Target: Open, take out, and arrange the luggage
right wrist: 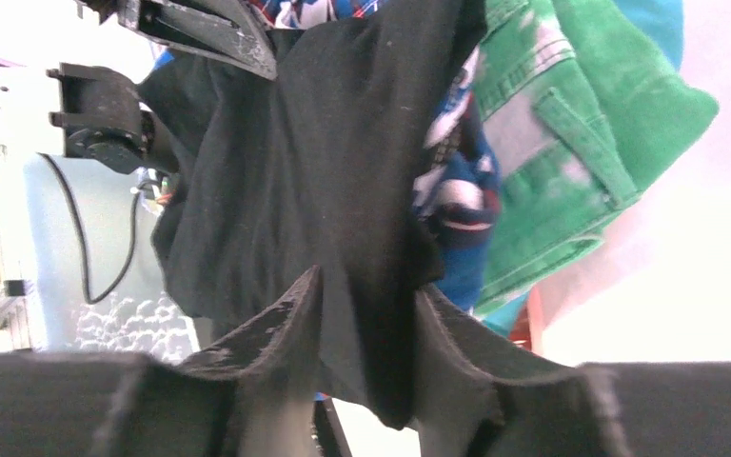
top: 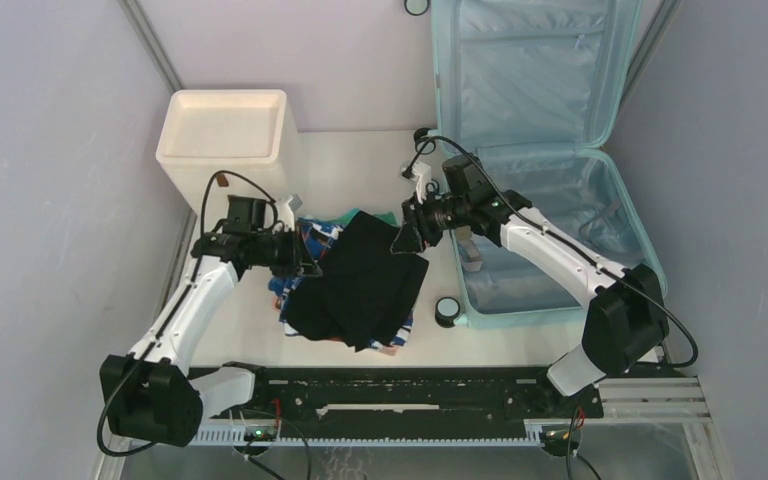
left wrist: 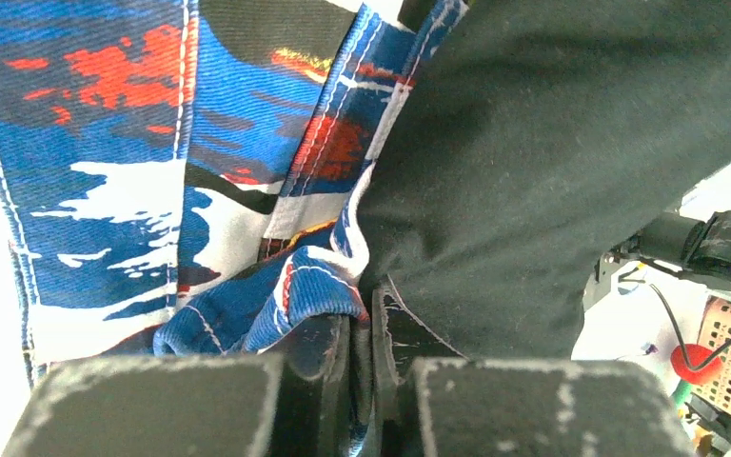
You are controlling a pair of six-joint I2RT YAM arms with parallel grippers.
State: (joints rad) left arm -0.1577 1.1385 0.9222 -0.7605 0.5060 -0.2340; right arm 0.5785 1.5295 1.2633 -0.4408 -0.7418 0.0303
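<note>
**Top external.** The luggage (top: 550,200) lies open at the far right of the surface (top: 360,160). Its lid is propped upright against the back wall and its lower shell lies flat. It has a pale aqua ribbed rim and light blue lining, and a caster shows at the near-left corner. A black garment (top: 360,280) lies over the clothes pile left of it. The left gripper (top: 305,262) and right gripper (top: 410,235) each take one side, apparently to spread the garment for arranging.

**Left wrist.** The left gripper's fingers (left wrist: 328,371) are pressed nearly together, pinching the black garment's edge. The hem of a blue patterned garment (left wrist: 105,190) is crowded against them.

**Right wrist.** The right gripper's fingers (right wrist: 286,324) stand slightly apart with black cloth bunched between them. Folds radiate from the hold, which suggests a grip. A green garment (right wrist: 571,171) lies beyond.
</note>
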